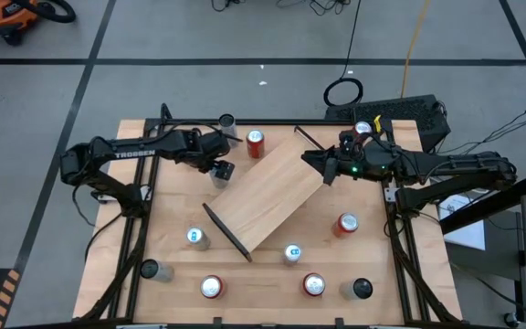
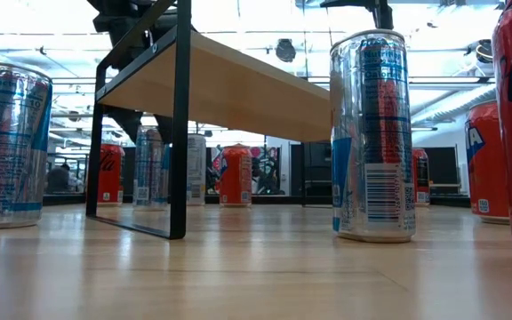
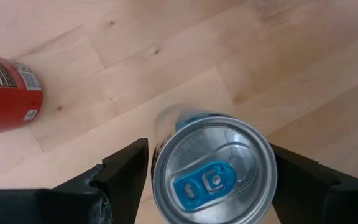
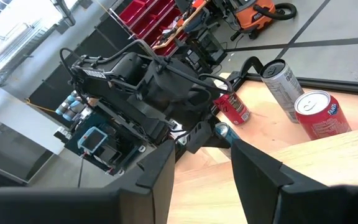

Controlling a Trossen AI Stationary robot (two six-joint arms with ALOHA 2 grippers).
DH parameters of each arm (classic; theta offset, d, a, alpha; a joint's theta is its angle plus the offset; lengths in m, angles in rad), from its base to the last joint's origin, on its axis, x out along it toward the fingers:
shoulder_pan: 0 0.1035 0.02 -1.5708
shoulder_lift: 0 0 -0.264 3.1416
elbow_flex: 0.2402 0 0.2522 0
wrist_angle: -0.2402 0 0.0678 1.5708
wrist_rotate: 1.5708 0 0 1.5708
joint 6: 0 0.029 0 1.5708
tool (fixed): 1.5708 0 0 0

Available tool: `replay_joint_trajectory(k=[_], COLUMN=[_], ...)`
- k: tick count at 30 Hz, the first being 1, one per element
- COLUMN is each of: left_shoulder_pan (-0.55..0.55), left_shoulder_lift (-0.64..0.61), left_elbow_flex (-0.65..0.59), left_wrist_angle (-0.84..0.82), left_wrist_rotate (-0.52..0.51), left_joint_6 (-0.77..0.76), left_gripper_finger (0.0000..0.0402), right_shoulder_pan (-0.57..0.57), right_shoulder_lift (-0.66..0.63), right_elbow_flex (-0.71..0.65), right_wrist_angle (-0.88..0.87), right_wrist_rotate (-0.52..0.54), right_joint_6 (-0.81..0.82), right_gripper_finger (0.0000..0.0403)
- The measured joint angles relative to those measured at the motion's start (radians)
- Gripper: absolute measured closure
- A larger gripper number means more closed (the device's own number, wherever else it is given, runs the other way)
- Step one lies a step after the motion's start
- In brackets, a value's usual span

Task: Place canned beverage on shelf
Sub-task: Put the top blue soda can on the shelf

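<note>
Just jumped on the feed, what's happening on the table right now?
The left gripper is at the shelf's far left end with a silver blue-tabbed can upright between its fingers, over the table beside the board. The can is not on the board. The right gripper hovers at the shelf's other far corner, holding nothing visible. About nine more cans stand around the shelf on the table.

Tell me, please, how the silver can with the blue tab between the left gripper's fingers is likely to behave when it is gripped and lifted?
The silver can looks smooth and shiny, so it may slip unless the left gripper squeezes squarely. It is slim and tall like the other silver cans, so probably tippy when set on the shelf. Thin walls could dent.
</note>
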State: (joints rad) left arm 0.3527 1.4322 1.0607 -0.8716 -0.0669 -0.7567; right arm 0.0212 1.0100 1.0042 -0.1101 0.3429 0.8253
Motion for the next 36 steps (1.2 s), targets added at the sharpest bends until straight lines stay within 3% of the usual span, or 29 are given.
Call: replay_joint_trajectory(k=[13,28,36], left_shoulder_pan=[0.000,-0.001,0.000], left_shoulder_lift=[0.000,-0.024,-0.098], left_elbow_flex=[0.001,0.000,0.000], left_wrist_angle=[-0.001,-0.013,-0.015], left_wrist_rotate=[0.000,0.050,0.050], left_joint_6=[0.014,0.030,0.033], left_gripper_finger=[0.0172,0.0174,0.0175], right_shoulder_pan=[0.000,0.000,0.000], right_shoulder_lift=[0.000,0.000,0.000], right_elbow_flex=[0.000,0.000,0.000], right_wrist_angle=[0.000,0.000,0.000], right_wrist_rotate=[0.000,0.000,-0.001], right_joint_6=[0.000,-0.004,-0.011], right_gripper_finger=[0.0266,0.0266,0.0266])
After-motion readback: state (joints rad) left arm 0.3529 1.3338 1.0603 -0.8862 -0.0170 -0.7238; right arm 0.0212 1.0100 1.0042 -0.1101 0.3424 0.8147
